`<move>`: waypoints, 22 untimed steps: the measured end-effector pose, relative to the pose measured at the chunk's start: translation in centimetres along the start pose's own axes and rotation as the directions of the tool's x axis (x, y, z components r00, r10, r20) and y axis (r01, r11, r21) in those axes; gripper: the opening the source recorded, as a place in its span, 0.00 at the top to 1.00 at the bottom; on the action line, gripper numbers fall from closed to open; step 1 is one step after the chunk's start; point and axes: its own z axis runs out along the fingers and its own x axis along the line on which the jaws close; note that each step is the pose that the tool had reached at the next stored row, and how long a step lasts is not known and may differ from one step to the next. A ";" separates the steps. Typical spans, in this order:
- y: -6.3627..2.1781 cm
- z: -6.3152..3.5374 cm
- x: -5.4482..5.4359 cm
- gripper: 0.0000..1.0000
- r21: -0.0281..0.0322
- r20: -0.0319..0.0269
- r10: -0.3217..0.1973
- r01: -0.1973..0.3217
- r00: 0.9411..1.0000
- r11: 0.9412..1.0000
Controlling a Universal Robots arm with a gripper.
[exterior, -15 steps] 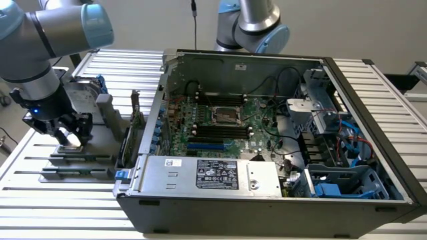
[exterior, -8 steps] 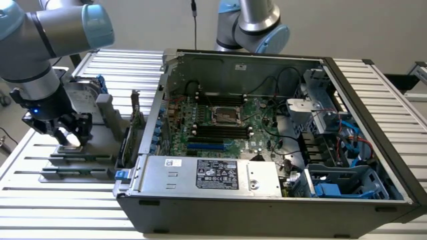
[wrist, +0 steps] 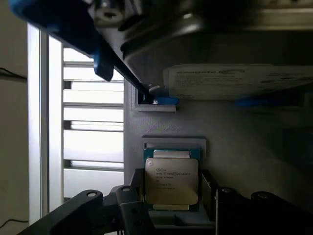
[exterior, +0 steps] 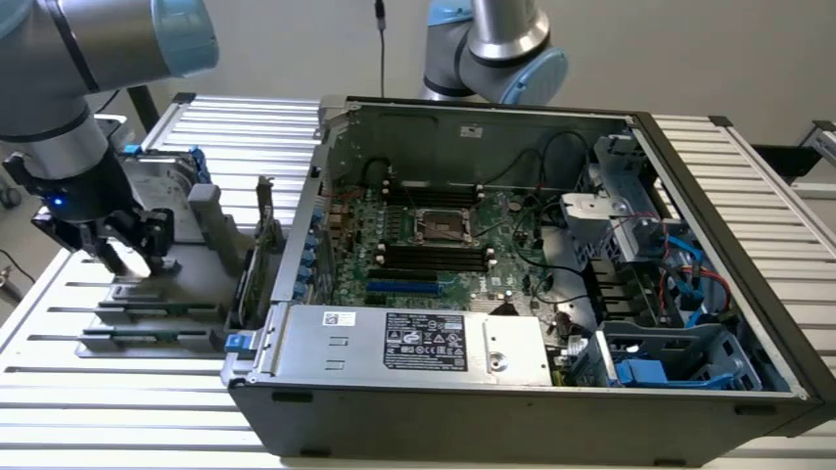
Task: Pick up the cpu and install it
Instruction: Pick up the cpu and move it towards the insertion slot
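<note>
Hanging low over a grey tray [exterior: 147,338] near the counter's [exterior: 249,137] edge on the exterior view's left, the black pincer [exterior: 127,250] is down at the cpu. In the wrist view its two dark fingers [wrist: 133,206] sit one on each side of the cpu [wrist: 171,180]. They are very close to it, and I cannot tell if they touch it. The cpu is a small flat square with a shiny silver top and tiny writing. It shows against a grey pocket of the tray, with a green rim peeking out around it. Near it, a silver hard drive [wrist: 234,81] with a pale label sits in a blue plastic frame [wrist: 63,24]. The counter is made of long pale metal slats. Toward the exterior view's right, a big dark metal computer case [exterior: 523,416] lies open on the counter. Inside it is a green board [exterior: 503,284] with a square metal socket [exterior: 438,227], and a silver box [exterior: 333,348] with a label sits by the front wall.
</note>
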 end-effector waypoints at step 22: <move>0.22 -10.10 -1.7 0.45 0.000 -0.001 0.000 0.000 1.000 1.000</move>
